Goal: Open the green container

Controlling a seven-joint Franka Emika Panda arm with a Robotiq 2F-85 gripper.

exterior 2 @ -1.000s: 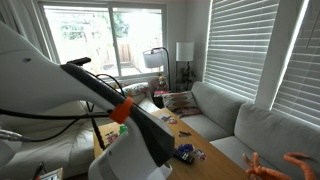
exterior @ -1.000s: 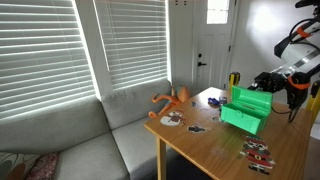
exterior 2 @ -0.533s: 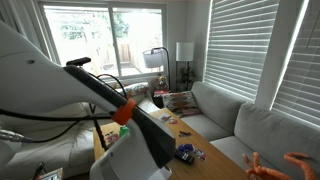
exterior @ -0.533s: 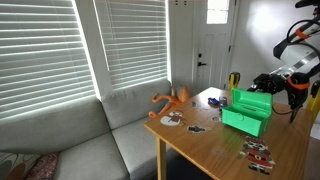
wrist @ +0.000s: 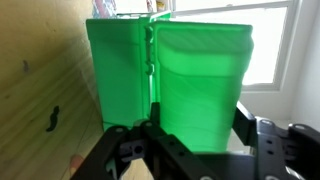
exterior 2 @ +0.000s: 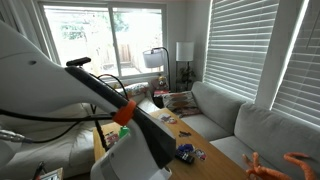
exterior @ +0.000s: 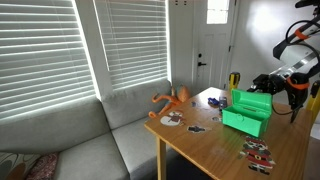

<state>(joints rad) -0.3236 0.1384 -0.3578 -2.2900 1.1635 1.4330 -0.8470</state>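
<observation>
The green container (exterior: 243, 121) sits on the wooden table (exterior: 205, 148), with its lid (exterior: 252, 100) swung up and standing on edge above the body. My gripper (exterior: 272, 88) is at the lid's far side. In the wrist view the box body (wrist: 120, 75) is on the left and the raised lid (wrist: 200, 85) fills the space between my gripper's (wrist: 190, 128) two black fingers, which press on its sides. In an exterior view my own arm (exterior 2: 110, 100) hides the container.
A yellow bottle (exterior: 235, 79) stands behind the container. An orange toy (exterior: 172, 100) lies on the sofa, with cards (exterior: 258, 152) and small items (exterior: 196, 128) scattered about the table. A grey sofa (exterior: 90, 140) borders the table.
The container's body has settled slightly lower onto the table since a second ago. My arm and the raised lid have hardly moved.
</observation>
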